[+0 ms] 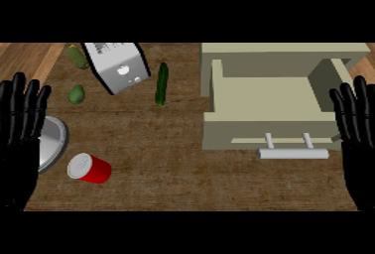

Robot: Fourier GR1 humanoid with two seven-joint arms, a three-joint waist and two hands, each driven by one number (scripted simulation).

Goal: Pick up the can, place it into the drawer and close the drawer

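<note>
A red can [89, 168] with a pale lid stands upright on the brown counter at the lower left. The beige drawer [271, 106] stands pulled open at the right, its inside bare, with a light bar handle [293, 153] at its front. My left hand [21, 124] is open at the left edge, fingers up, just left of the can and apart from it. At the right edge my right hand [356, 124] is open too, fingers up, beside the drawer's right wall.
A grey plate [51, 144] lies at the left, partly behind my left hand. At the back are a tilted silver toaster [117, 67], a long cucumber [162, 83] and two small green vegetables [77, 93]. Bare counter lies between can and drawer.
</note>
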